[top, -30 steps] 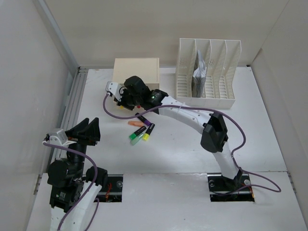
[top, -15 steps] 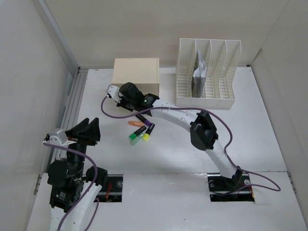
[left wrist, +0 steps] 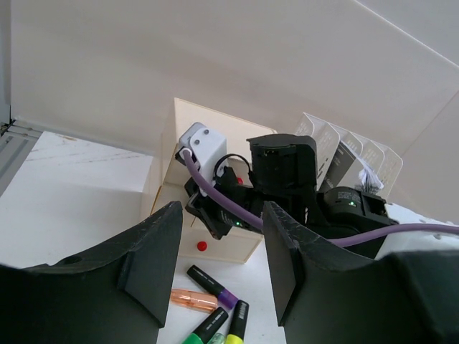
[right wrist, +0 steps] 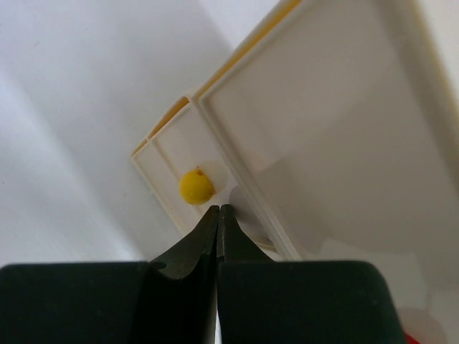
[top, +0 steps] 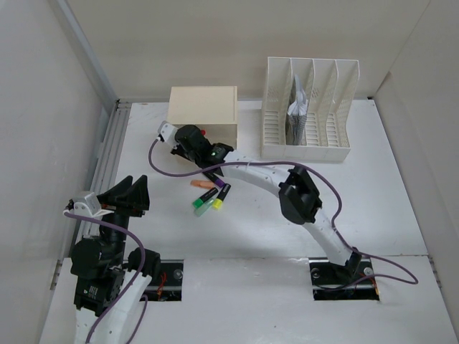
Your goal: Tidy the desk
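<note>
Little looked done: markers (top: 209, 195) lay loose on the desk (top: 387, 193), left of its middle. The right hand (right wrist: 218, 209), fingers pressed together, apparently on nothing, met the drawer box (top: 203, 106) at the far edge beside a yellow knob (right wrist: 196, 187). The left hand (top: 129, 195) was part open at the near-left corner; a file rack (top: 308, 115) stood far-right.

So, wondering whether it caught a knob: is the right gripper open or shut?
Shut. The right gripper shows fingers pressed together, no gap, beside the yellow knob, not around it.
</note>
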